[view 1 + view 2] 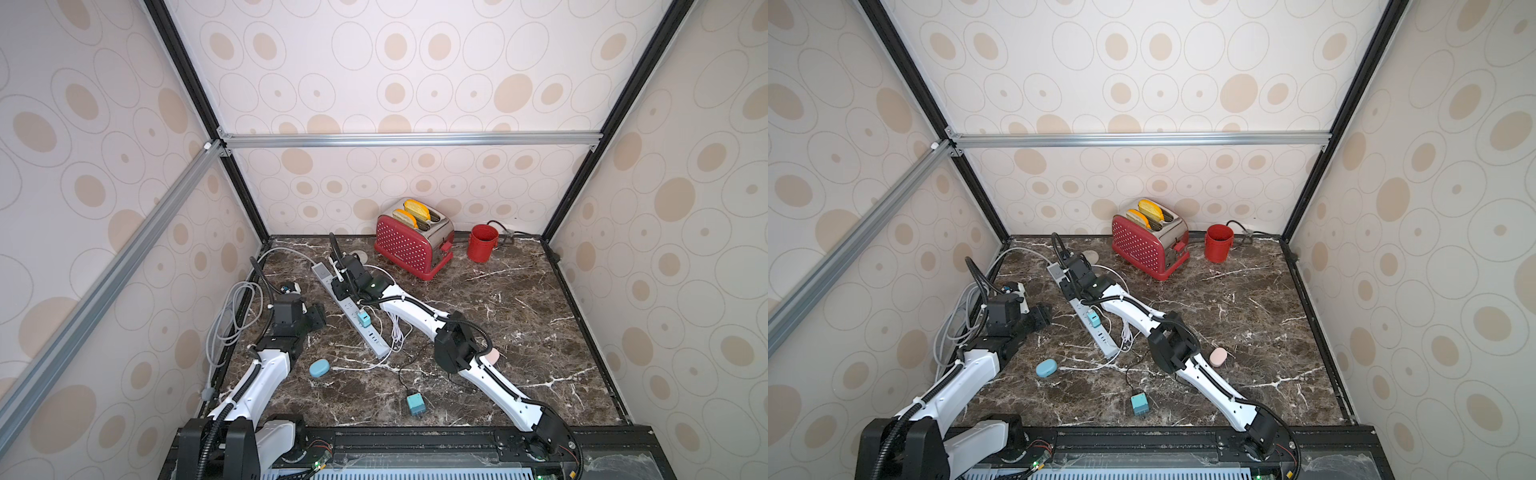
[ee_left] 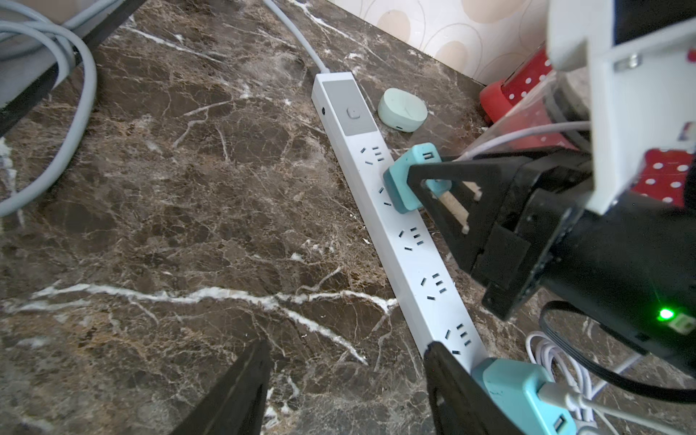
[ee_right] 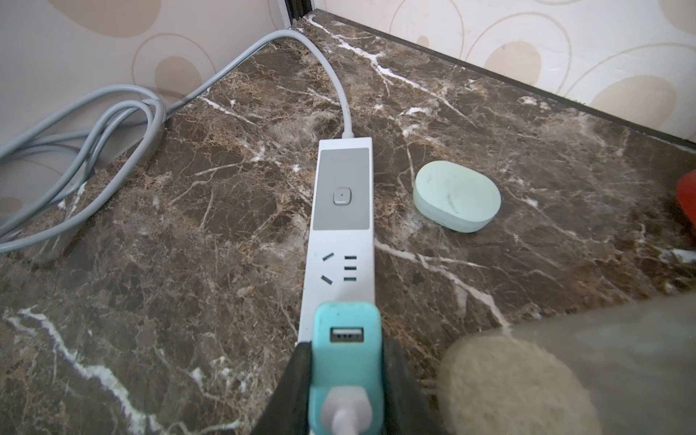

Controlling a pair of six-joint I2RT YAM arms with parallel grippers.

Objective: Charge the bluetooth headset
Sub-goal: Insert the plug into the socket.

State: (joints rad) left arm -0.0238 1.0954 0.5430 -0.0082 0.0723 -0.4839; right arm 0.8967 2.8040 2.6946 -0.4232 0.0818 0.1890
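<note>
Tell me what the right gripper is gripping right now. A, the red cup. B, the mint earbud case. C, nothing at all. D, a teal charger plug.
D: in the right wrist view the right gripper is closed on the teal charger plug at the power strip, while the mint earbud case lies untouched beside the strip.
</note>
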